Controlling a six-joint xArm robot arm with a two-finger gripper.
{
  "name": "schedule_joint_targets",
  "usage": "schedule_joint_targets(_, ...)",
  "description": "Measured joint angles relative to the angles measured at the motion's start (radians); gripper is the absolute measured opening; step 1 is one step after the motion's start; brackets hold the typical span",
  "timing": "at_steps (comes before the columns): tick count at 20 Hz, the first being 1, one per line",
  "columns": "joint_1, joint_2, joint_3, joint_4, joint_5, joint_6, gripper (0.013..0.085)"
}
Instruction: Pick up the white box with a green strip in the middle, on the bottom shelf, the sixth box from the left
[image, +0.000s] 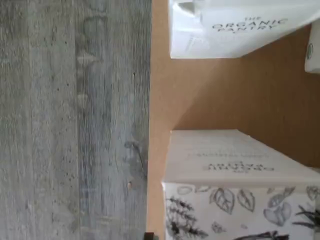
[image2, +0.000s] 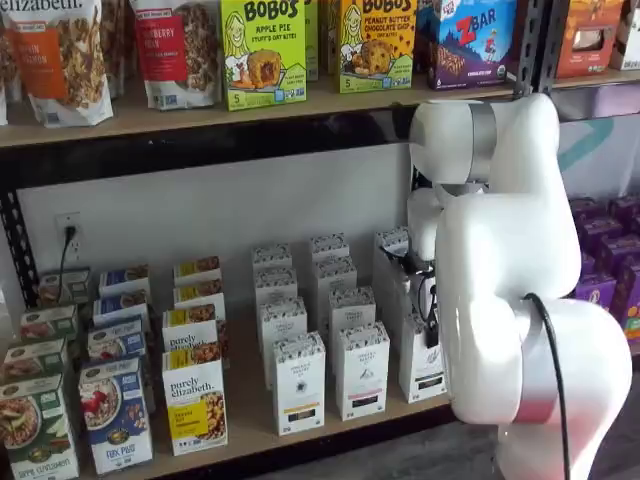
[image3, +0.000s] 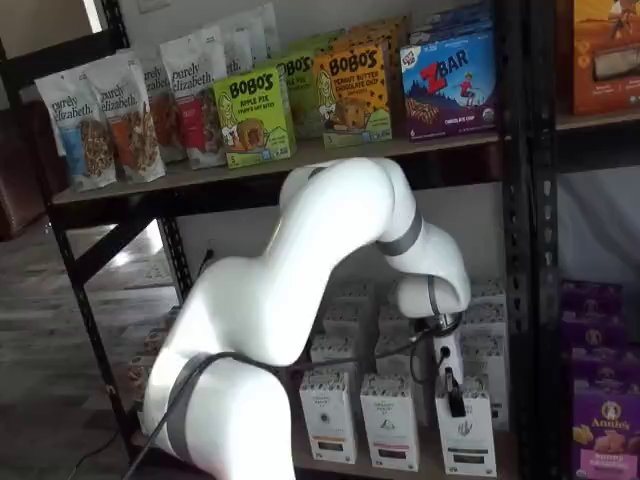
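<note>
The arm is low over the bottom shelf, in the lower right of both shelf views, and the pincer reaches down just past the top of the front white box at the right end of the white rows. Whether its fingers are parted, I cannot tell. Best to drop straight, centre the fingers on the narrow sides and avoid the neighbour. The box is white with leafy drawings; its green strip is hard to make out.

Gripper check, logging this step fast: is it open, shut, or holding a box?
Gripper: cannot be told; it reaches down just past the top of the front white box on the bottom shelf, jaws seen side-on.
</note>
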Motion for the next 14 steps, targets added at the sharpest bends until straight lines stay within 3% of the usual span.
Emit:
schedule_joint_targets(6,0.000,-0.008,0.013,-0.002,-0.006,0.003,0.0690)
schedule_joint_targets(11,0.001,-0.019,0.030,0.003,-0.011,0.000,0.0530)
schedule_joint_targets(14,-0.001,-0.030,0.051,-0.020,-0.027,0.020,0.0530)
